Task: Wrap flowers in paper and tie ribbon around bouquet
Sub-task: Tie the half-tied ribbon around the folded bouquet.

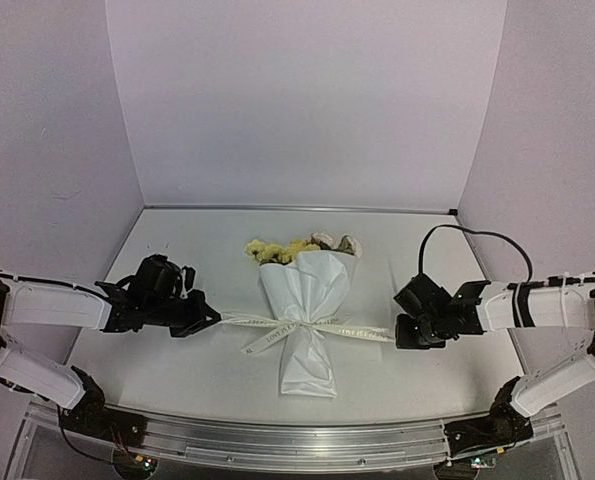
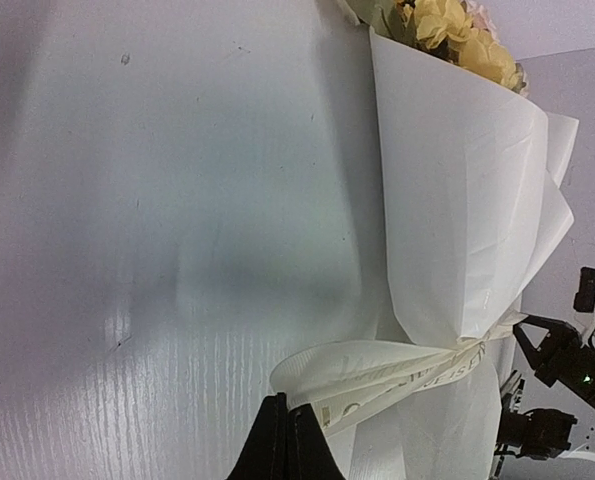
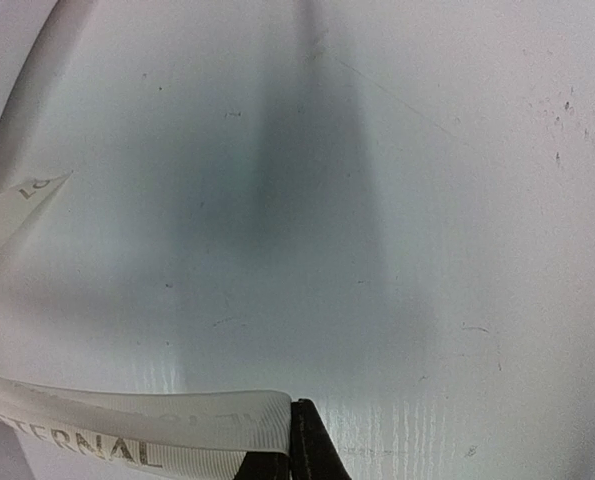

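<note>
**A:** Where is the work laid, and why there?

**B:** The table (image 1: 177, 260) is used as the support. The bouquet (image 1: 305, 330) is laid flat at its middle, between the two arms, blooms at the far end, so that it can be reached equally from both sides.

**A:** How is the paper arranged?

**B:** The paper (image 1: 307, 285) is seen already folded into a cone, wide at the top and pinched in at the waist. In this way the flowers (image 1: 287, 250) are kept bunched and only their heads are shown.

**A:** And the ribbon?

**B:** The ribbon (image 1: 362, 331) is passed around that narrow waist, where slipping is judged least likely. Its loops are drawn out sideways, one toward each arm.

**A:** What is held by each end effector?

**B:** The left end effector (image 2: 287, 440) is closed tight on the left loop of the ribbon, and the right end effector (image 3: 295, 440) is closed likewise on the right loop. Opposite pulls are judged to be intended, so that the tie is cinched. A loose length of it is also seen lying in front of the waist. Whether a full knot has been formed cannot be told.
</note>
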`<control>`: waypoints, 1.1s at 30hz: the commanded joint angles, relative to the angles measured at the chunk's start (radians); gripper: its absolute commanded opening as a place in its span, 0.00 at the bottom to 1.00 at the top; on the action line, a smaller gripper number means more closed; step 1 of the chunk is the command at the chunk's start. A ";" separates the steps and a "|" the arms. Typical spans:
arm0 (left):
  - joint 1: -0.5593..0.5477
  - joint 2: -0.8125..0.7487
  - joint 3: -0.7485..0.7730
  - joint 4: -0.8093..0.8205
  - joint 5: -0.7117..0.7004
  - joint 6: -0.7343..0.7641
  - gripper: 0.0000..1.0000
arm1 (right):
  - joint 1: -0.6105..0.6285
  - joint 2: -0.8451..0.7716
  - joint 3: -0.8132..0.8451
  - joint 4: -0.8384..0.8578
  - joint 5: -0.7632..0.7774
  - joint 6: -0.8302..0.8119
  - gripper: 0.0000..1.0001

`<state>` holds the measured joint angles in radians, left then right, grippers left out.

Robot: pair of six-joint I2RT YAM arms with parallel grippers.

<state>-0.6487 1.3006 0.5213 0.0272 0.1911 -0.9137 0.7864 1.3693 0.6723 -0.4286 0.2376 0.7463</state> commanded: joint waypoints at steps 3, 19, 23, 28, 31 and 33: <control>0.092 0.013 -0.033 -0.142 -0.226 0.015 0.00 | -0.028 0.007 -0.044 -0.288 0.193 -0.003 0.00; 0.160 0.071 -0.046 -0.074 -0.077 0.077 0.00 | 0.028 0.067 -0.133 -0.196 0.084 0.006 0.00; 0.149 0.084 -0.016 -0.064 -0.039 0.144 0.00 | 0.092 0.073 -0.075 -0.180 0.062 -0.088 0.00; 0.091 0.116 0.050 -0.084 -0.036 0.203 0.00 | 0.130 0.075 -0.046 -0.152 -0.016 -0.176 0.21; 0.072 0.132 0.077 -0.092 -0.037 0.221 0.00 | 0.131 0.055 -0.041 -0.147 -0.053 -0.200 0.35; 0.062 0.137 0.091 -0.096 -0.036 0.232 0.00 | 0.130 0.031 -0.034 -0.151 -0.068 -0.218 0.45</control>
<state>-0.5802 1.4225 0.5585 -0.0175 0.2468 -0.7339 0.9180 1.4288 0.6285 -0.4502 0.1671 0.5997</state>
